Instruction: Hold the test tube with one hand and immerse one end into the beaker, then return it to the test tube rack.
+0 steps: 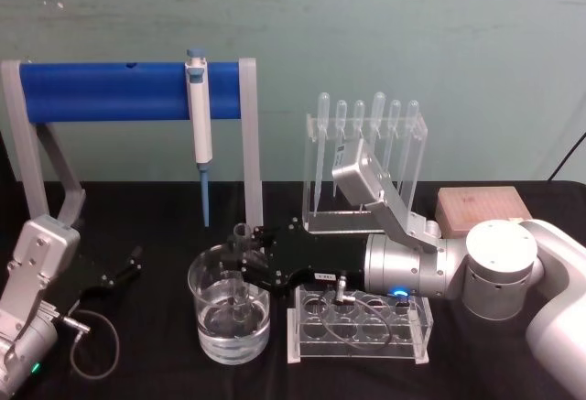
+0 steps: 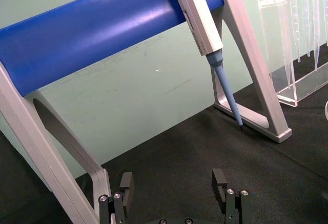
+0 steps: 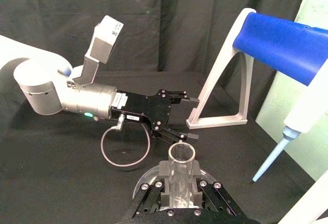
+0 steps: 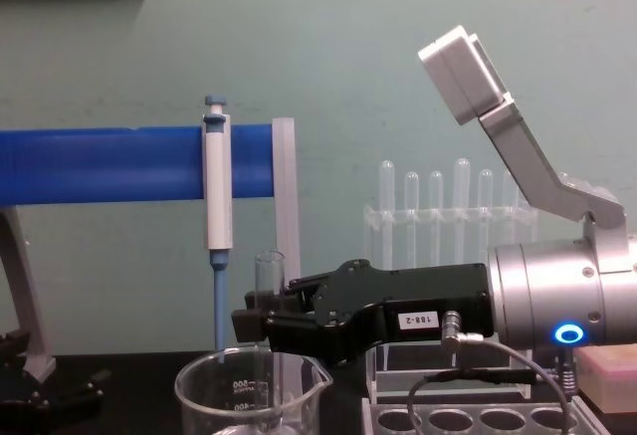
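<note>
The test tube (image 1: 241, 252) stands upright with my right gripper (image 1: 244, 270) shut on its upper part. Its lower end reaches down inside the beaker (image 1: 207, 325), which holds clear liquid, and seems to dip below the surface. In the chest view the test tube's (image 4: 269, 274) rim rises above the right gripper (image 4: 257, 322), over the beaker (image 4: 249, 395). From the right wrist the test tube (image 3: 181, 163) shows clamped between the black fingers (image 3: 165, 185). My left gripper (image 1: 126, 269) rests open on the black table at the left, its fingers (image 2: 126, 182) spread apart.
A blue bar stand (image 1: 119, 91) with a blue-and-white pipettor (image 1: 199, 112) stands behind the beaker. A clear rack of several pipettes (image 1: 366, 157) is behind my right arm. A holed plastic rack (image 1: 362, 327) lies under the right wrist, and a pink plastic box sits at the right.
</note>
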